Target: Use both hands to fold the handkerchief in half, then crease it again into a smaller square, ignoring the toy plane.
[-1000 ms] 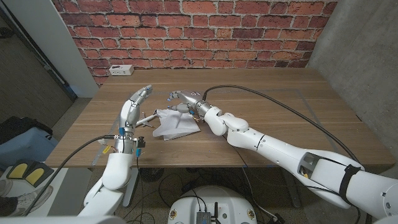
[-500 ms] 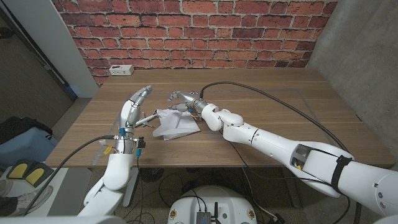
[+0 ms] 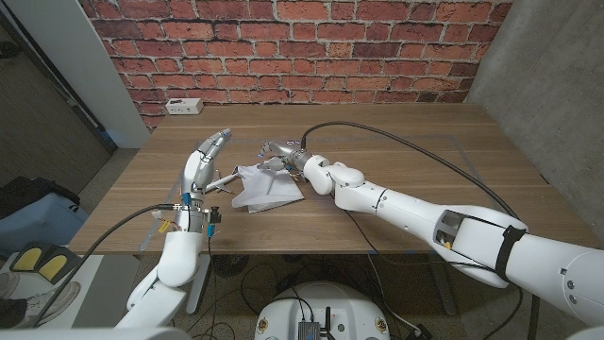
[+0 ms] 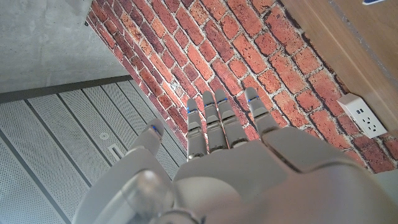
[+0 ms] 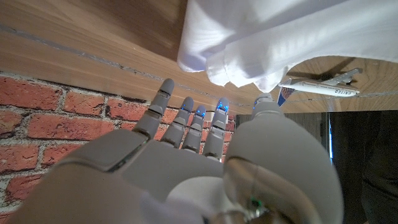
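The toy plane (image 5: 323, 86) bears dark lettering, seemingly "UNITED", beside the handkerchief (image 5: 267, 37).

A white power strip (image 3: 184, 107) lies at the table's (image 3: 425, 161) far edge below the brick wall (image 3: 311, 52).

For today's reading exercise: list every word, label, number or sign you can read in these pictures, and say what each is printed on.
Toy plane: dark lettering on its body, too small and blurred to read.
Wall socket: no readable marking.
Handkerchief: plain white, no text.
Nothing else carries legible text.
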Controlling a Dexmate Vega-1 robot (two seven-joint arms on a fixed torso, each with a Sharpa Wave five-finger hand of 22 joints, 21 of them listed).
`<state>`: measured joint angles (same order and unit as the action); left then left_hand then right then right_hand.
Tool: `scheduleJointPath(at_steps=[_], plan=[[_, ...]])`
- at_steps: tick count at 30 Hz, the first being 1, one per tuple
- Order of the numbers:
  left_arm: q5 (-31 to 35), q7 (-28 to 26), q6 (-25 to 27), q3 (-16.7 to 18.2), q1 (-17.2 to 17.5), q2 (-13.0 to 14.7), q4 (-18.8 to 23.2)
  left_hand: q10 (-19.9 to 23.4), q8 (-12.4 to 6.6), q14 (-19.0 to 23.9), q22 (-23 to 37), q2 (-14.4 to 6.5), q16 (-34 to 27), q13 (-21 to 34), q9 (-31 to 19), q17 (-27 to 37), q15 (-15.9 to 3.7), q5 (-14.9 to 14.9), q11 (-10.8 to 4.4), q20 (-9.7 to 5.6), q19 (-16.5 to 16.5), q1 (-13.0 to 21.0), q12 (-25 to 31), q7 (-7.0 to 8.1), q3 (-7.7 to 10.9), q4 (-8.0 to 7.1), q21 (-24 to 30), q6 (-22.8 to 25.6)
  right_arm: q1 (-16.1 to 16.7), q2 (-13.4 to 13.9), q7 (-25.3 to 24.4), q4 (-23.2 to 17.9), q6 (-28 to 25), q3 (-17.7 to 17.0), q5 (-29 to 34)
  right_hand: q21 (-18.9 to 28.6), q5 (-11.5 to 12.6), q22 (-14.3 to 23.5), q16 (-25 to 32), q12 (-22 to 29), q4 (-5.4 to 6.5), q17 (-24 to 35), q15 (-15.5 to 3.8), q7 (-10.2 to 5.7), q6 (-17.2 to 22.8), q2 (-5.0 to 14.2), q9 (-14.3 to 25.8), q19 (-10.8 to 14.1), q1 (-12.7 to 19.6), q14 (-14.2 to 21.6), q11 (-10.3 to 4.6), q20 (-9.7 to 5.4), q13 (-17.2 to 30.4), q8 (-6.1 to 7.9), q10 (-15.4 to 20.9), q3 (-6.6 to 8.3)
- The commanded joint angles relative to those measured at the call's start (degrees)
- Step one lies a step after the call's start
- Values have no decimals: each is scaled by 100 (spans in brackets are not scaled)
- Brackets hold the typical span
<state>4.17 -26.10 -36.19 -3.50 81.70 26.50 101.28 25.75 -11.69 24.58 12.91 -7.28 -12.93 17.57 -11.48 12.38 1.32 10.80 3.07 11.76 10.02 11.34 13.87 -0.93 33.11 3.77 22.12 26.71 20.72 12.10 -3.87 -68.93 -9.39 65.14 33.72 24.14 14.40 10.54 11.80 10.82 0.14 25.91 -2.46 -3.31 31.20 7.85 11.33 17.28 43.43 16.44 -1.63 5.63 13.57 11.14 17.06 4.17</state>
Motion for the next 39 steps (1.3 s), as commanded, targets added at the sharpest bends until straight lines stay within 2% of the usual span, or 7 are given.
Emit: scheduleJointPath(at_steps=[1,13,22,23,25,27,39], plan=[[-20,-6,20,-21,-30,64,6,4,-6,45,9,3,-14,1,5,16,29,-6,7,27,-6,-22,9,25,50,17,23,-13,-159,-25,144,110,-101,192,-34,-21,-3,17,31,66,-72,-16,-120,18,311,1,26,-1,61,8,-7,0,15,142,33,51],[-117,49,58,-50,-80,117,-16,-25,9,44,9,14,-11,1,5,14,27,-7,-7,31,-4,-31,-3,38,62,24,27,-54,-51,156,-609,87,593,204,119,-18,48,14,142,208,-539,-149,-333,25,960,9,58,157,661,382,-121,-22,-4,372,461,360],[-150,53,50,-58,-83,134,-11,-39,15,31,9,19,-5,0,5,15,27,-10,0,28,-6,-45,-8,38,67,21,29,-72,-98,125,-331,140,596,224,158,-26,89,8,160,231,-748,-231,-441,53,1654,-78,104,269,883,556,-228,-68,-17,674,712,484],[-144,47,53,-56,-76,134,-7,-45,12,32,9,19,-5,0,5,15,27,-10,5,30,-8,-47,-10,39,69,21,29,-65,-83,108,-325,176,645,194,92,-30,89,7,163,220,-728,-224,-439,64,1534,-82,102,275,845,548,-228,-63,-18,627,710,475],[-116,33,79,-49,-60,137,10,-41,12,32,8,19,-5,0,5,15,32,-10,-4,29,-8,-49,-9,38,72,21,29,-67,-63,84,-411,208,645,186,110,-70,98,10,146,129,-677,-207,-404,-32,620,-71,64,279,722,465,-184,-60,-23,224,569,476],[-127,37,83,-52,-53,140,13,-37,15,34,8,19,-6,0,5,15,28,-9,0,32,-8,-50,-7,42,74,22,30,-75,2,43,-612,214,568,155,149,-101,89,11,141,95,-638,-204,-391,1,402,-72,57,239,640,441,-126,-47,-21,122,471,460],[-78,-6,79,-31,6,142,53,-43,14,34,8,29,-4,0,5,14,23,-10,-7,38,-14,-60,-9,49,85,28,31,-81,149,-89,-697,-11,-682,155,411,-132,35,17,143,48,-503,-185,-295,149,25,-248,66,260,267,377,-5,-26,-7,20,211,272]])
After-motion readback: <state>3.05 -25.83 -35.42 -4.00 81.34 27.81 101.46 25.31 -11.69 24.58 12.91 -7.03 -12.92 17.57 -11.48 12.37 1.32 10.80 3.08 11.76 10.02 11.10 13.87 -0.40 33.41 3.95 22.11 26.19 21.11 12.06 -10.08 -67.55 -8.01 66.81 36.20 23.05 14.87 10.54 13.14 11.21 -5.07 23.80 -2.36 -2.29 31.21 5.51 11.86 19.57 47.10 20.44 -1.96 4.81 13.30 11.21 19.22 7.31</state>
